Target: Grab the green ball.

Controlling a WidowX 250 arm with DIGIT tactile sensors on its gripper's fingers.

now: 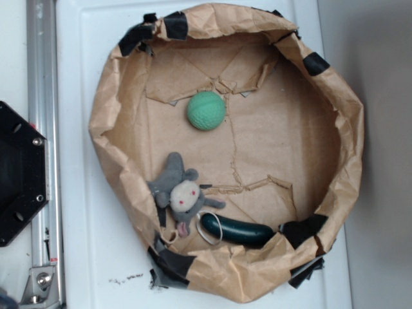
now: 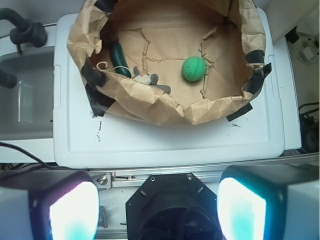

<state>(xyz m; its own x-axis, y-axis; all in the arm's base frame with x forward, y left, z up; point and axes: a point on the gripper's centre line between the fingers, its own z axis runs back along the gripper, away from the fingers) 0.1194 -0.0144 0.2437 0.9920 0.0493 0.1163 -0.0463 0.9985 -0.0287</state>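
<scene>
The green ball [image 1: 206, 110] [image 2: 194, 68], mint-coloured and dimpled, rests on the brown paper floor of a paper-lined basin [image 1: 103, 116] [image 2: 150, 107], towards its back in the exterior view. In the wrist view my gripper [image 2: 157, 210] is open, its two fingers [image 2: 72, 212] wide apart at the bottom corners with nothing between them. It hangs high over the black robot base [image 2: 172, 210], well short of the basin and the ball. The exterior view does not show the gripper.
A grey plush mouse [image 1: 180, 192] [image 2: 145, 78] and a dark green cucumber-shaped toy [image 1: 235, 230] [image 2: 119, 57] lie by the basin's near wall. The basin sits on a white lid [image 2: 165, 142]. A metal rail [image 1: 42, 96] and the black base plate [image 1: 19, 174] run along the left.
</scene>
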